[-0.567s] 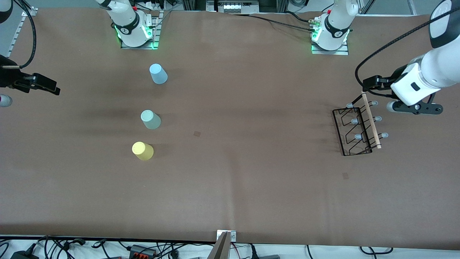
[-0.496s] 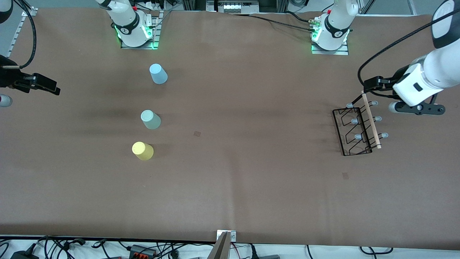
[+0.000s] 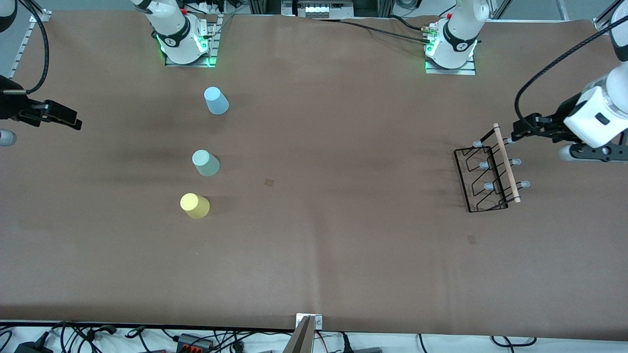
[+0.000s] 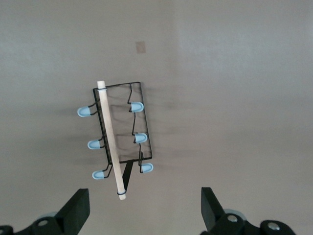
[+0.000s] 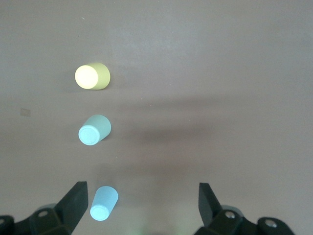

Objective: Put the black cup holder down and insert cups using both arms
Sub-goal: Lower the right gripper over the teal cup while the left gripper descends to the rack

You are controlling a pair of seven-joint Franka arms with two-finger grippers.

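Rack of thin black wire with wooden rod stands ungripped at your left arm's table end; left gripper hovers spread above. Three upturned plastic tumblers await; right gripper, spread, waits above.

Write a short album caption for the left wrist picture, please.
Open left pincer hovers above the black cup rack standing on the brown table.
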